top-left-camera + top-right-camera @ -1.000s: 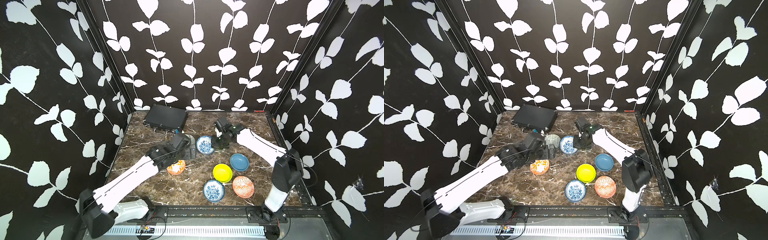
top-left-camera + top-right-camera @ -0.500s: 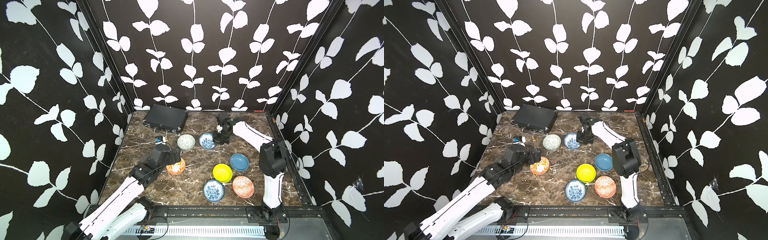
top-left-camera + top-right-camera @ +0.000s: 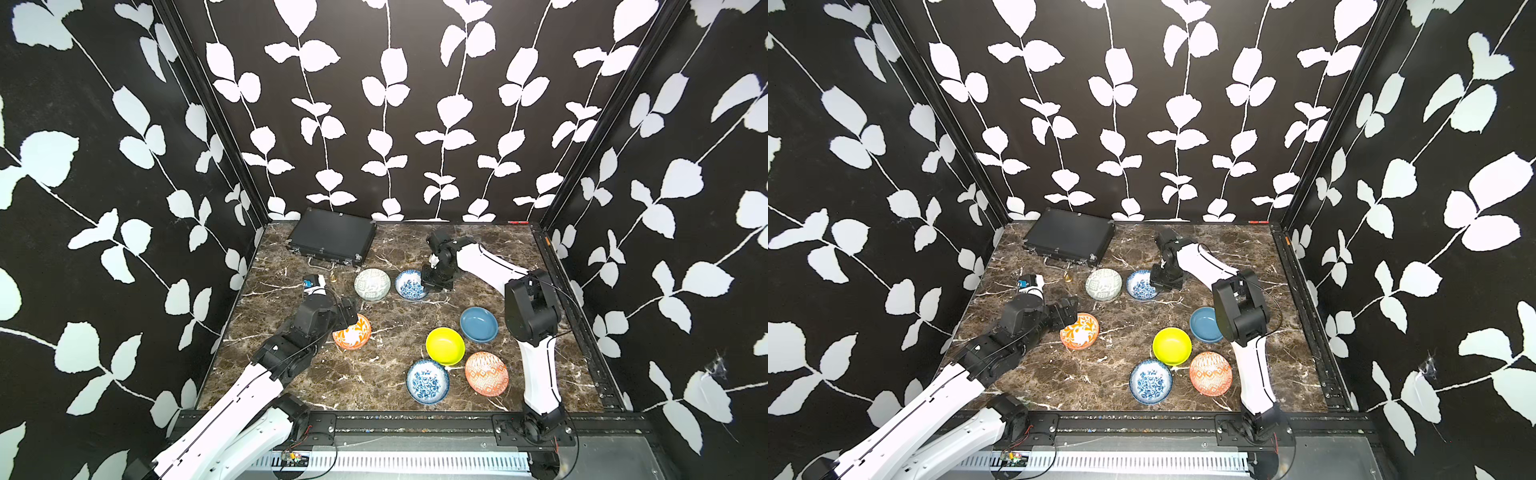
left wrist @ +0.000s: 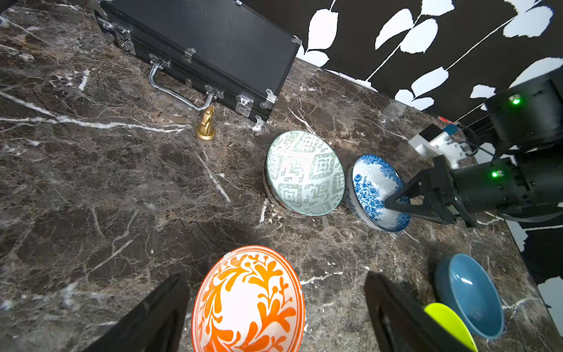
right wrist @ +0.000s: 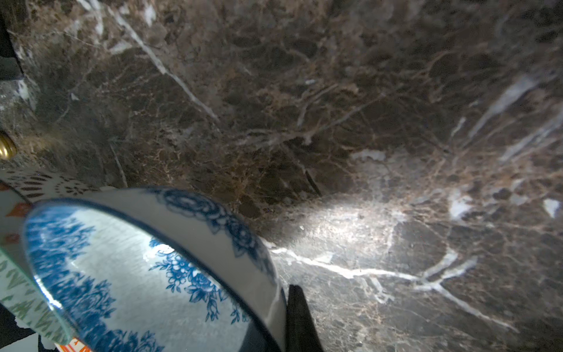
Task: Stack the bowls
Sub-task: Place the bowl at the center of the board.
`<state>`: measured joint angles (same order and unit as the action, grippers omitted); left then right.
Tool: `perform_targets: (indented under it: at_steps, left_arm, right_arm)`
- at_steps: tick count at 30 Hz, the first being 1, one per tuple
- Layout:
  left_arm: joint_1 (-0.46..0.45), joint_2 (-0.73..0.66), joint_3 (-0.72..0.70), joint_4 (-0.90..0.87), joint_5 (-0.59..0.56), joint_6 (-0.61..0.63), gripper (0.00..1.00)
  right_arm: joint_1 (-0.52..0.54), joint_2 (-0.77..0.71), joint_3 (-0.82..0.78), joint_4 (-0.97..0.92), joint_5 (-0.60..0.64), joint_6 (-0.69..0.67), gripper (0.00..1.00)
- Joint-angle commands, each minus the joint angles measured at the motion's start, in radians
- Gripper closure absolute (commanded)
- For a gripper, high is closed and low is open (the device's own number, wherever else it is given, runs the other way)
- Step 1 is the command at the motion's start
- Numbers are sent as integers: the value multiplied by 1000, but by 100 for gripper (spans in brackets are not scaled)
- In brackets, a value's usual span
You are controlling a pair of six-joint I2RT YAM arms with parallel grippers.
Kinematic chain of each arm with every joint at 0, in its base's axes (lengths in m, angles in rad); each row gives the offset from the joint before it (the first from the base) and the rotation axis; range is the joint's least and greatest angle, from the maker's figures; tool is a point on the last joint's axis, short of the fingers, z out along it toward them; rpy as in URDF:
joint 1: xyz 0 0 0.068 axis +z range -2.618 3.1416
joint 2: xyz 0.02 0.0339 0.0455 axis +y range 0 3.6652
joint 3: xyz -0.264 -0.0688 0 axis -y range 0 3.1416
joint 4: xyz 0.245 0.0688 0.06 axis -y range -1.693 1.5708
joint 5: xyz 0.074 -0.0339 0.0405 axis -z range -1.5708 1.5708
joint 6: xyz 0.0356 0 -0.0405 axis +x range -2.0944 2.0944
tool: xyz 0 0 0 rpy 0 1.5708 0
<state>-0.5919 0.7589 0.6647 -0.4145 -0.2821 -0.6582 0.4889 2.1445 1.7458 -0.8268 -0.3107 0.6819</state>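
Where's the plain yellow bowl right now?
In both top views the yellow bowl sits front-right, beside the plain blue bowl, an orange patterned bowl and a blue-floral bowl.

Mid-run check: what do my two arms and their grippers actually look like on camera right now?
The left arm and right arm have white link shells and bulky black joint housings, with thin black cables looping past the elbows. The left gripper and right gripper have black, wedge-shaped fingers. The right wrist carries green lights.
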Motion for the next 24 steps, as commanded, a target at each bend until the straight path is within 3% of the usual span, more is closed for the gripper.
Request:
perform_targets:
  at_steps: [1, 24]
  left_arm:
    - [10, 8, -8, 24, -16, 0, 8]
    - [21, 26, -7, 28, -11, 0, 10]
  right_arm:
    - [-2, 13, 31, 31, -19, 17, 100]
    - [48, 43, 56, 0, 45, 60, 100]
